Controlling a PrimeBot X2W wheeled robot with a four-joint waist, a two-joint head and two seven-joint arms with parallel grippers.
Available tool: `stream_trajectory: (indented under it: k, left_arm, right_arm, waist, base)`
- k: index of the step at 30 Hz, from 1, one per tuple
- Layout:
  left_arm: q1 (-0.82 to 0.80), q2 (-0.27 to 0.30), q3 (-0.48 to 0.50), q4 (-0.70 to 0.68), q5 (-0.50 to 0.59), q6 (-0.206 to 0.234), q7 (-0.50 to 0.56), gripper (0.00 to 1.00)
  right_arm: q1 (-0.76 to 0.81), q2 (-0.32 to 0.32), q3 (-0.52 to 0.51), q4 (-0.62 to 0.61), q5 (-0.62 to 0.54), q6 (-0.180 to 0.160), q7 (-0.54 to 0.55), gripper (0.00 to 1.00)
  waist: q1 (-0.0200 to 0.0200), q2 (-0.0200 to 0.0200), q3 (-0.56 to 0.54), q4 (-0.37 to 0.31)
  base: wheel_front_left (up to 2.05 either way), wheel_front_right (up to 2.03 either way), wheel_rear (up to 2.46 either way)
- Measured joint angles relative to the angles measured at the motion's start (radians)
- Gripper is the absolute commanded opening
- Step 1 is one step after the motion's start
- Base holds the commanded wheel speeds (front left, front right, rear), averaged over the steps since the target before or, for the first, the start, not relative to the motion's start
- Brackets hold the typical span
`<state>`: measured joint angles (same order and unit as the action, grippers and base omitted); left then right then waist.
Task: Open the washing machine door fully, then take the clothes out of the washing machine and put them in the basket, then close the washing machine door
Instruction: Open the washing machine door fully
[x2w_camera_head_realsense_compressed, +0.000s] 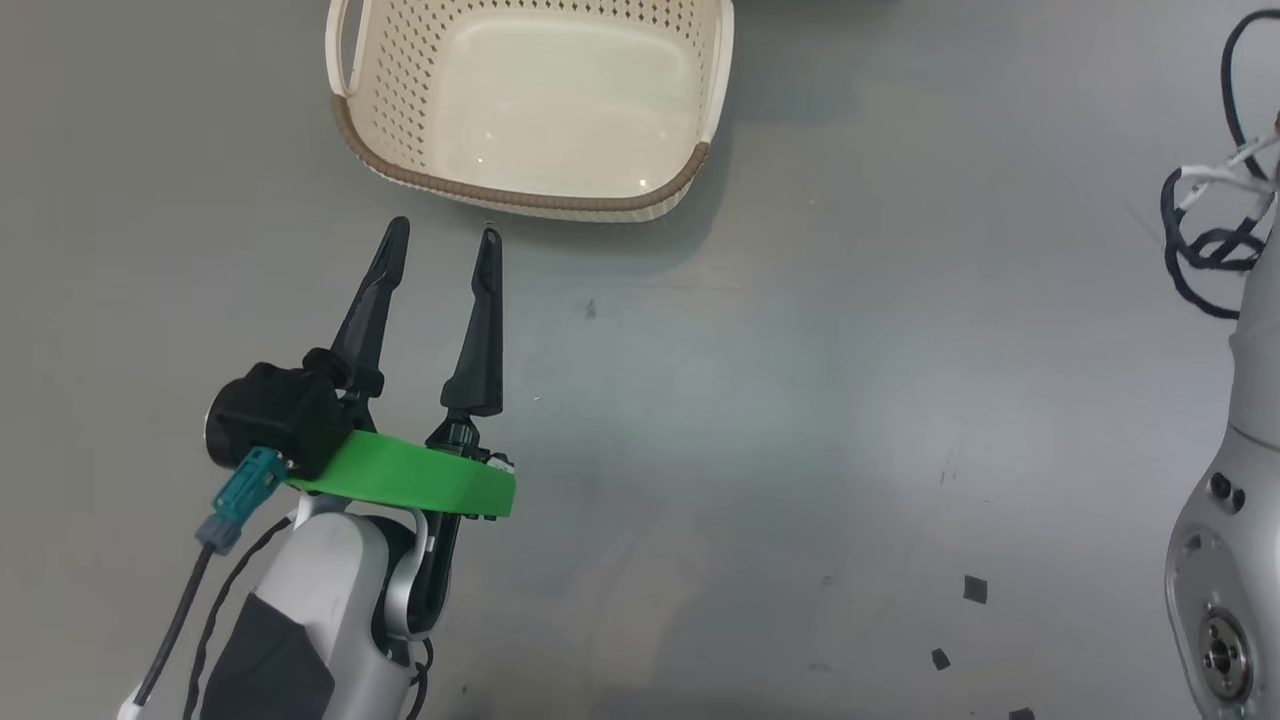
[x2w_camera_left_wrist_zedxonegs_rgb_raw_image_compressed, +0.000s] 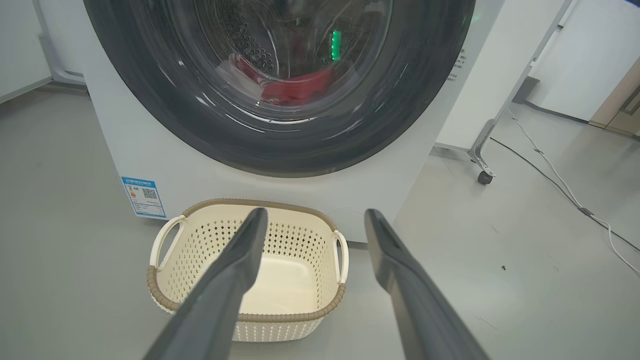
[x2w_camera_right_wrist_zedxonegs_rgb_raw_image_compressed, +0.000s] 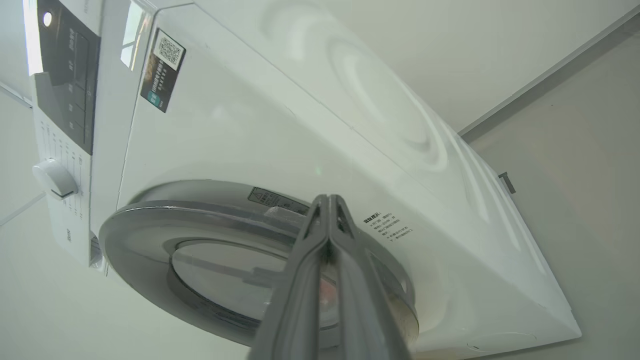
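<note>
Left gripper (x2w_camera_head_realsense_compressed: 444, 232) spread wide, nothing in it, hanging over the floor (x2w_camera_head_realsense_compressed: 800, 400) just short of the basket (x2w_camera_head_realsense_compressed: 520, 200), fingers pointing at its near rim. Basket sits on the floor right in front of the washing machine (x2w_camera_left_wrist_zedxonegs_rgb_raw_image_compressed: 165, 150), below the washing machine door (x2w_camera_left_wrist_zedxonegs_rgb_raw_image_compressed: 150, 100). Door looks shut against the front. Clothes (x2w_camera_left_wrist_zedxonegs_rgb_raw_image_compressed: 295, 90) visible through the glass, red with some white, low in the drum. Right gripper (x2w_camera_right_wrist_zedxonegs_rgb_raw_image_compressed: 327, 200) pressed fully closed on nothing, tips by the door's rim; can't tell if touching. Blue label sticker (x2w_camera_left_wrist_zedxonegs_rgb_raw_image_compressed: 144, 196) on the machine's lower front, near the basket.
</note>
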<state>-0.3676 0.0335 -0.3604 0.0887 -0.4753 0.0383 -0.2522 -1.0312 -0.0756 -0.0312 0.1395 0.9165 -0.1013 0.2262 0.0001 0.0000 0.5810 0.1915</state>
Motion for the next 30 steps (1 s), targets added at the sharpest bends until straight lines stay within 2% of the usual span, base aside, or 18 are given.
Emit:
stream_trajectory:
  k: [14, 30]
  left_arm:
    - [-0.03, -0.001, -0.027, 0.002, -0.033, -0.004, 0.0, 1.0]
    - [-0.059, -0.007, -0.047, 0.018, -0.064, -0.004, 0.0, 1.0]
  right_arm:
    - [-0.217, -0.003, -0.063, 0.177, 0.084, -0.025, 0.109, 0.0]
    - [-0.42, -0.009, -0.086, 0.345, 0.123, -0.025, 0.182, 0.0]
  waist:
    - [-0.0001, 0.0, 0.102, 0.082]
    - [-0.0001, 0.0, 0.172, 0.154]
  base:
    - [0.0, 0.0, 0.0]
    - [0.0, 0.0, 0.0]
